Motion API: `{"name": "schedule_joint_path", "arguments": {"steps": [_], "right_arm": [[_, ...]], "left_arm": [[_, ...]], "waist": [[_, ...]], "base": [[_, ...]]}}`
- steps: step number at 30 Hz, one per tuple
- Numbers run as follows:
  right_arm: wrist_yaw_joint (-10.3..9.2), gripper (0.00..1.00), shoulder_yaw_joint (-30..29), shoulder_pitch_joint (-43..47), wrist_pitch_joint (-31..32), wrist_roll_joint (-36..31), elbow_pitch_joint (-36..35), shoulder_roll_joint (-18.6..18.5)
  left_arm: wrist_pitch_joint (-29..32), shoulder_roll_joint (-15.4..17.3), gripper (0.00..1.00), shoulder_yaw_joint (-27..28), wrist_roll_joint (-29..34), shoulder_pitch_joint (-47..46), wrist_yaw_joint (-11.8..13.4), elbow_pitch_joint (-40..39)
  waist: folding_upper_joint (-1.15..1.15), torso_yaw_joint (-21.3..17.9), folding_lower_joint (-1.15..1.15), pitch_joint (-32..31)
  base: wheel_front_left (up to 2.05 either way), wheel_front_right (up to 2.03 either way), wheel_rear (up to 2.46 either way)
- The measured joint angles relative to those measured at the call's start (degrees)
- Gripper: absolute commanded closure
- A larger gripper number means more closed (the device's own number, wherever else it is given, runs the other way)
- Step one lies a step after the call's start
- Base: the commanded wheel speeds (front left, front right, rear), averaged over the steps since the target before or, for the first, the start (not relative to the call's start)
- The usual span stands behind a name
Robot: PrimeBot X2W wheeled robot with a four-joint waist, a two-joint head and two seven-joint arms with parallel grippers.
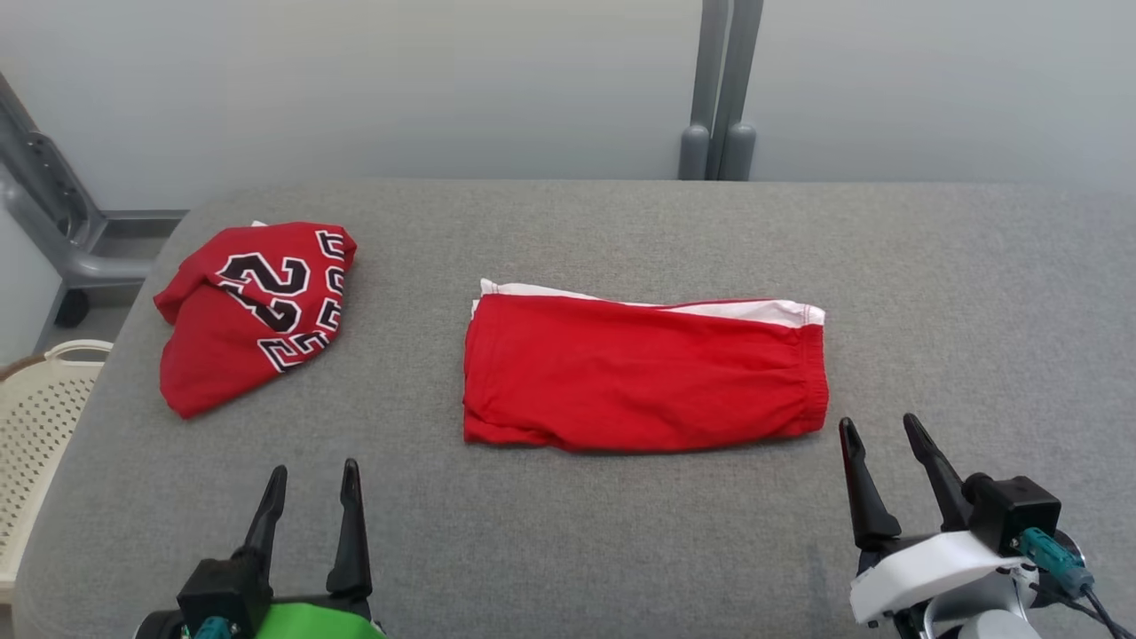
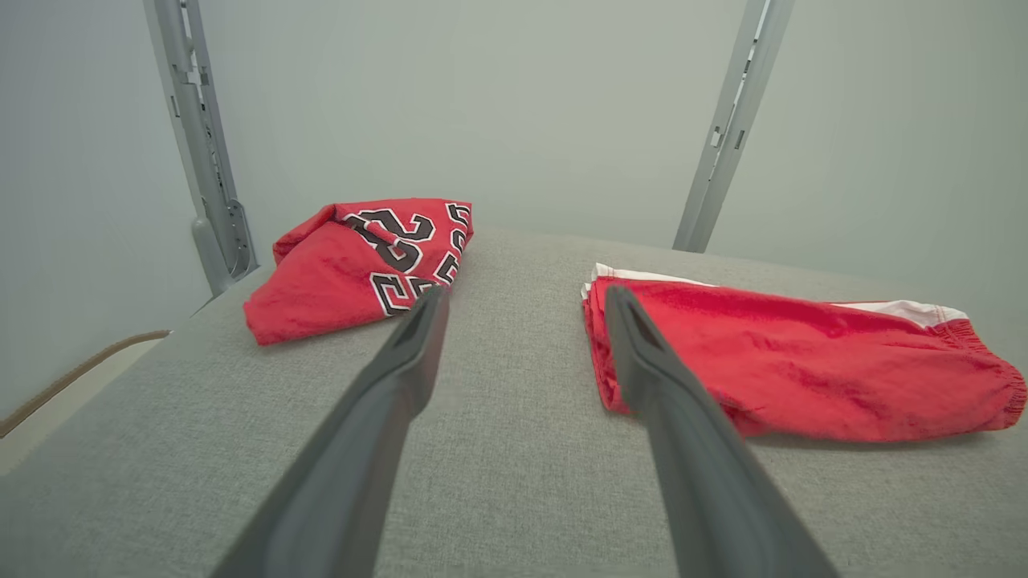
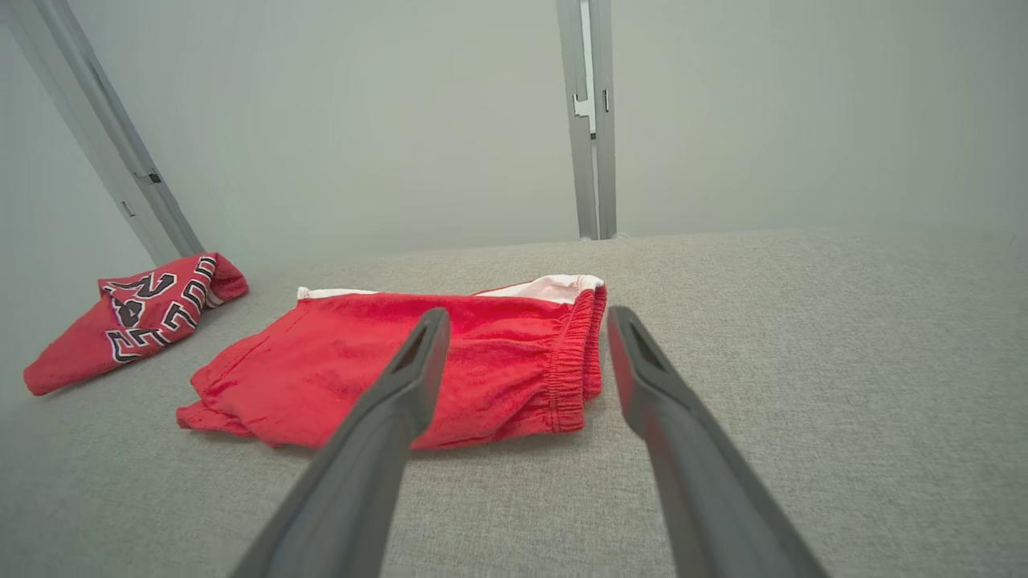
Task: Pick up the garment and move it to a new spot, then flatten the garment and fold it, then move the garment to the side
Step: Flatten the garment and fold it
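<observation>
Found folded red shorts (image 1: 643, 373) lying flat mid grey table (image 1: 568, 532), white edge along far side. Noted right gripper (image 1: 879, 422) just beside waistband end, jaws wide, holding nothing. Noted left gripper (image 1: 315, 468) apart from shorts, jaws wide, empty. Logged crumpled red jersey (image 1: 240, 328) far left; cream basket (image 1: 40, 417) beyond table edge.

Even, soft light; faint shadows; wrist views perhaps slightly hazy, edges bowed.

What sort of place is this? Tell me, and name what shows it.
Probably a robot laundry-folding test station, not a home: a grey fabric-covered table, grey metal frame posts against bare pale walls, a cream perforated plastic basket beside it, and folded red cloth shorts.
</observation>
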Motion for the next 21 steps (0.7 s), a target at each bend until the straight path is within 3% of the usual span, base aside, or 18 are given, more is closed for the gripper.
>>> {"name": "schedule_joint_path", "arguments": {"steps": [7,21], "right_arm": [[0.01,0.00,-2.90,2.17,-0.81,-3.72,1.65,0.00],[0.01,0.00,-2.75,4.01,-1.22,-6.34,5.17,0.00]], "left_arm": [[0.00,0.68,0.00,0.79,6.08,3.73,-1.53,0.00],[0.00,-0.57,0.00,3.39,7.95,3.68,-2.54,6.22]], "waist": [[0.00,1.90,0.00,-2.10],[0.00,0.45,0.00,-1.82]], "base": [[0.00,0.00,0.00],[0.00,0.00,0.00]]}}
